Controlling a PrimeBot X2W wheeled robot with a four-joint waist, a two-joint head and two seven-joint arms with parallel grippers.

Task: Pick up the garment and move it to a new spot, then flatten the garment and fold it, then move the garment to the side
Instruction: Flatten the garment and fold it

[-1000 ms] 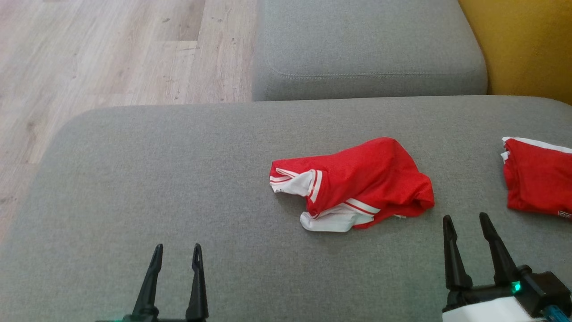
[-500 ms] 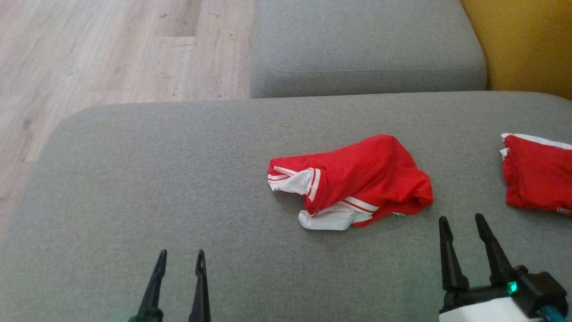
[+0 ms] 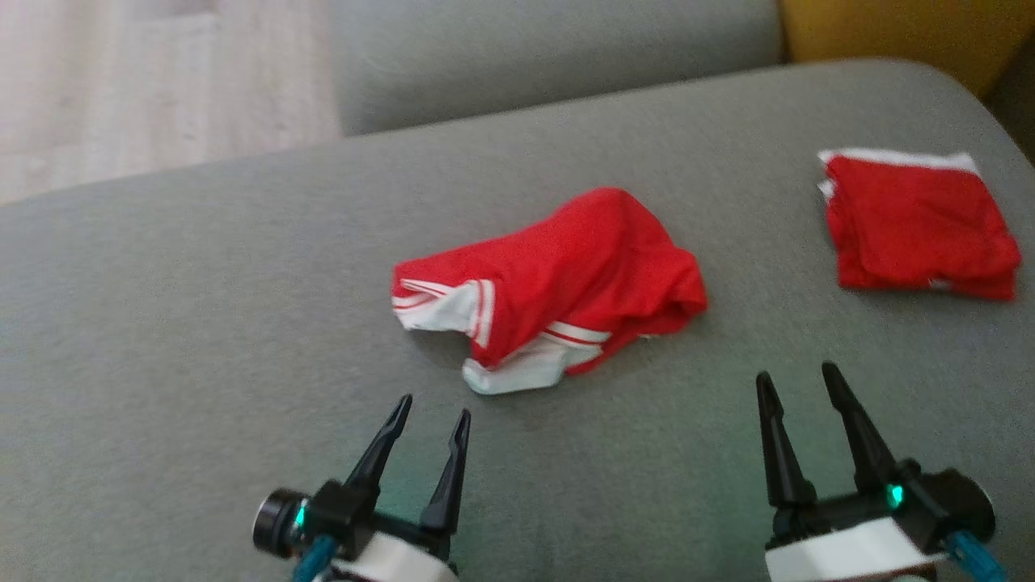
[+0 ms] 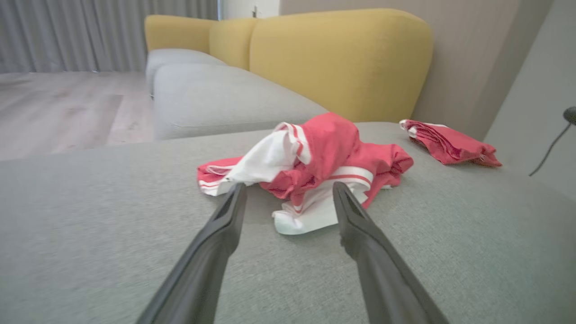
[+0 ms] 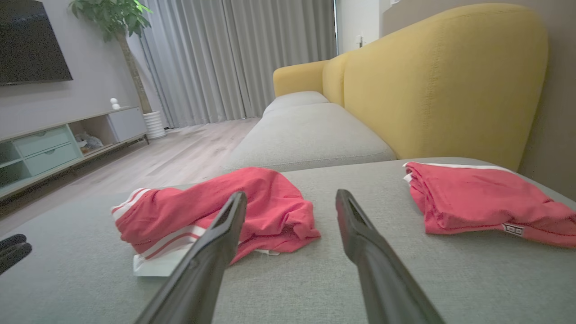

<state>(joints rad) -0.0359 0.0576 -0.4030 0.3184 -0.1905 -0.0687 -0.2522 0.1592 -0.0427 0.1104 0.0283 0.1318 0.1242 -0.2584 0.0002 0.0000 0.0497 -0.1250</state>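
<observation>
On the cushion [image 3: 202, 323], the garment [image 3: 566, 267] lies left-right, its white-trimmed end leftward.

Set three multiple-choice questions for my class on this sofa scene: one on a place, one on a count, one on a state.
1. In the head view, where does the folded garment lie relative to the crumpled garment?
A) to its right, apart
B) on top of it
C) to its left

2. How many red garments lie on the grey cushion?
A) one
B) two
C) three

3. How are the left gripper and the right gripper?
A) both shut on cloth
B) left shut, right open
C) both open, holding nothing

Answers:
1 A, bare cushion separates them.
2 B, one is crumpled and one folded.
3 C, the fingers stand spread, short of the cloth.
</observation>
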